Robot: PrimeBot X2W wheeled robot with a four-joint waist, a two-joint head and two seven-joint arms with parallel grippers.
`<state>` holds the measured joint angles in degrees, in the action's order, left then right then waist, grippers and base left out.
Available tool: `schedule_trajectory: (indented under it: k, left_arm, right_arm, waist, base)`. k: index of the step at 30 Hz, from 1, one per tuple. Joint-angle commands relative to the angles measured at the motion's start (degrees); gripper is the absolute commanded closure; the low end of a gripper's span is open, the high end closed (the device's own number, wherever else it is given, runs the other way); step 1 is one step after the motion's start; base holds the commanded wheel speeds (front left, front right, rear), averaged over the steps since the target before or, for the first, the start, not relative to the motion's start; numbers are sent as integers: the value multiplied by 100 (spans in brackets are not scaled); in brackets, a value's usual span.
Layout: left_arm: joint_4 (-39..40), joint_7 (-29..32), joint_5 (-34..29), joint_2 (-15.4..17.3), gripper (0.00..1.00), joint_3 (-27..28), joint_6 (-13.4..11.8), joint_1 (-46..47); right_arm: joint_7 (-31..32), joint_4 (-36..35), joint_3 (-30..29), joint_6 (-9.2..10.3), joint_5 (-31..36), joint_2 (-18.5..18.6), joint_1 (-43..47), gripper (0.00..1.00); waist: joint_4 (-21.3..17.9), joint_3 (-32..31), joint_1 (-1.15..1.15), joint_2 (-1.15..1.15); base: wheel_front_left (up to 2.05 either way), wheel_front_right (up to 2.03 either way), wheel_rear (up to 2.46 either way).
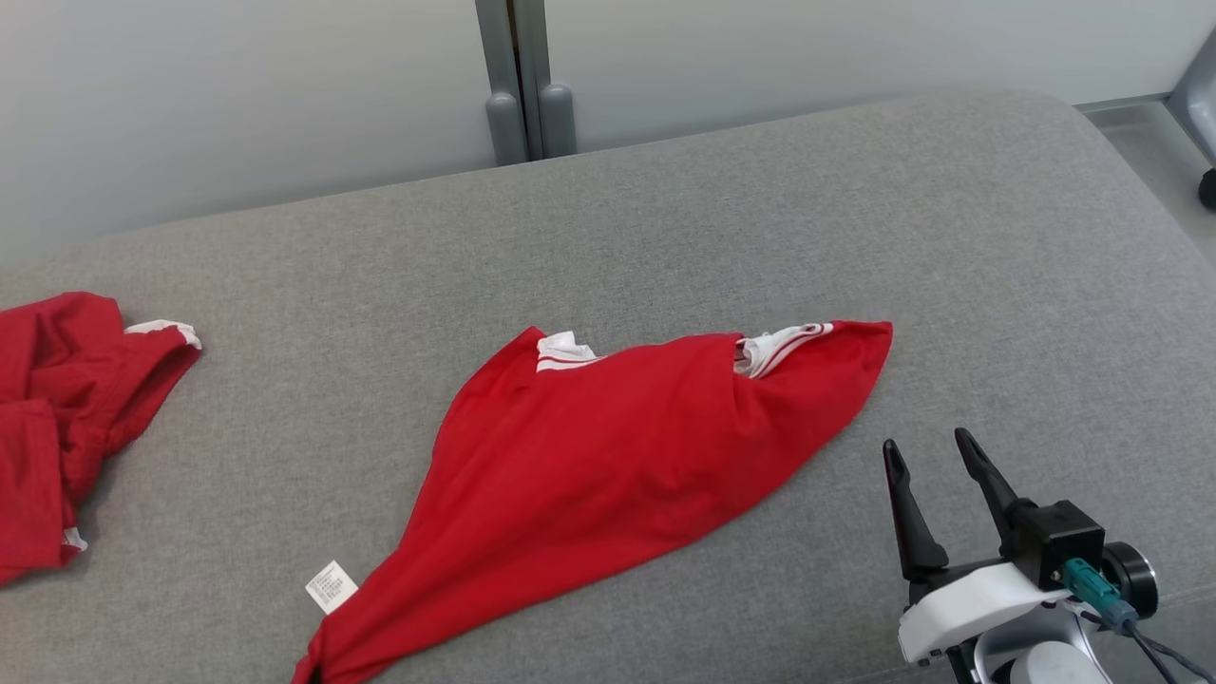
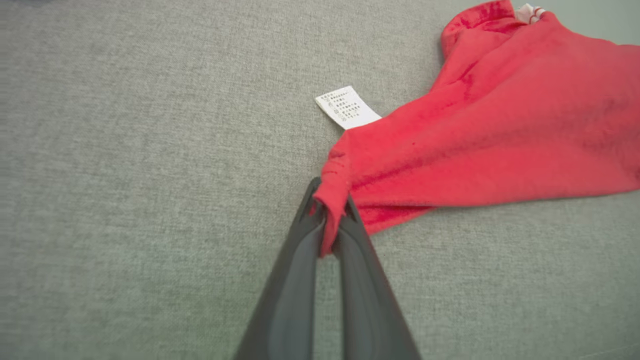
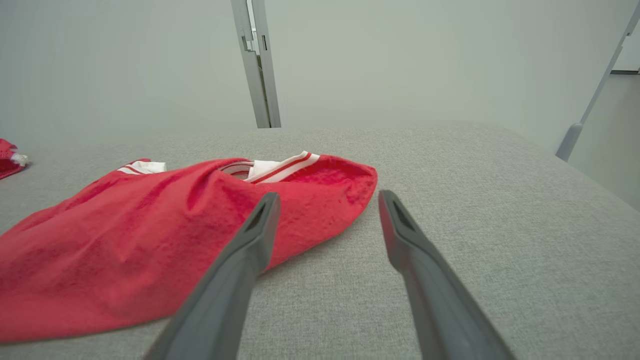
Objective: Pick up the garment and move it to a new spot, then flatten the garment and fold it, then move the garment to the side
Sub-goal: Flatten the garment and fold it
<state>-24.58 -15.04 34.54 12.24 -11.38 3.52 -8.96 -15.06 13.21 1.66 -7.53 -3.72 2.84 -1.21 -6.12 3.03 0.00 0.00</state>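
From my head, the red garment (image 1: 608,446) lay at the middle of the grey cushion (image 1: 855,218). Its long axis ran from 7 o'clock to 2 o'clock, with the narrow gathered tip at 7 and the wide, white-striped end toward 2. A white care label (image 1: 332,586) lay just beside the tip. A second red garment (image 1: 57,418) lay at 9 o'clock, well apart. My right gripper (image 1: 928,442) stood at 4 o'clock, fingers spread, holding nothing.

Along my left wrist, my left gripper (image 2: 330,202) was clamped on that narrow tip, and the cloth fanned toward 2 o'clock.

Along my right wrist, the garment stretched from 8 o'clock toward 12, partly behind one finger.
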Motion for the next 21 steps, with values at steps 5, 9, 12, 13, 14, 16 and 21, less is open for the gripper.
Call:
schedule_trajectory:
  k: [5, 9, 12, 13, 14, 16, 21]
  left_arm:
    - [-151, -19, -154, -188, 0, 366, 139, -135]
    - [-240, -17, -115, -241, 0, 662, 81, -192]
    - [-110, -12, -239, -174, 0, 902, -113, -175]
    - [-3, -12, -287, -174, 0, 990, -194, -149]
    - [85, -12, -326, -190, 0, 1061, -255, -131]
    - [341, -13, -445, -198, 0, 1165, -359, -37]
    - [970, 156, -549, -262, 0, 938, -259, 460]
  right_arm:
    - [-18, 20, 11, 8, -11, 9, 89, 0]
    - [-18, 5, -6, 8, -44, 9, 71, 0]
    - [-18, -1, -21, 8, -51, 9, 60, 0]
    - [-18, -5, -26, 8, -52, 9, 57, 0]
    - [-18, -5, -28, 8, -54, 10, 57, 0]
    - [-18, 5, -5, 8, -61, 8, 44, 0]
    - [-18, 5, 58, 8, -88, 9, -24, 0]
  waist:
    - [-29, 32, 0, 0]
    - [-78, 57, 0, 0]
    - [-102, 72, 0, 0]
    - [-111, 75, 0, 0]
    - [-121, 75, 0, 0]
    - [-163, 74, 0, 0]
    - [-269, 120, 0, 0]
  base:
    - [0, 0, 0]
    - [0, 0, 0]
    - [0, 0, 0]
    - [0, 0, 0]
    - [0, 0, 0]
    - [0, 0, 0]
    - [0, 0, 0]
